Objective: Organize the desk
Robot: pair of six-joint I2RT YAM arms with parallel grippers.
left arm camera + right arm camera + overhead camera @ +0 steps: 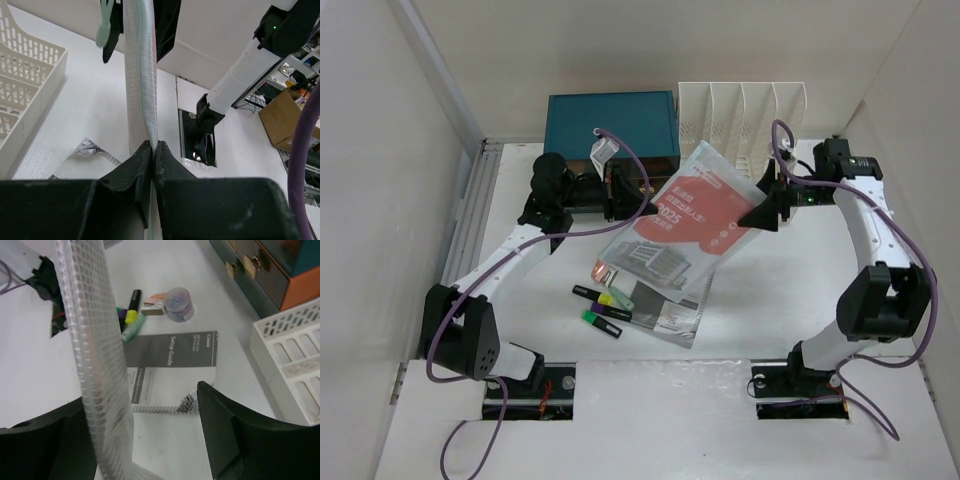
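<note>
Left gripper (151,148) pinching mesh pouch (141,85), booklet (172,357) partly hidden beneath

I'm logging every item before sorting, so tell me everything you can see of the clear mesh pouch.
The mesh pouch is a flat, see-through plastic sleeve with a fine grid weave and a pale bound edge. A red-and-white booklet marked 2025 shows through it. It is held tilted above the desk. The left tool is shut on one edge, and the right tool stands open around the opposite edge.
</note>
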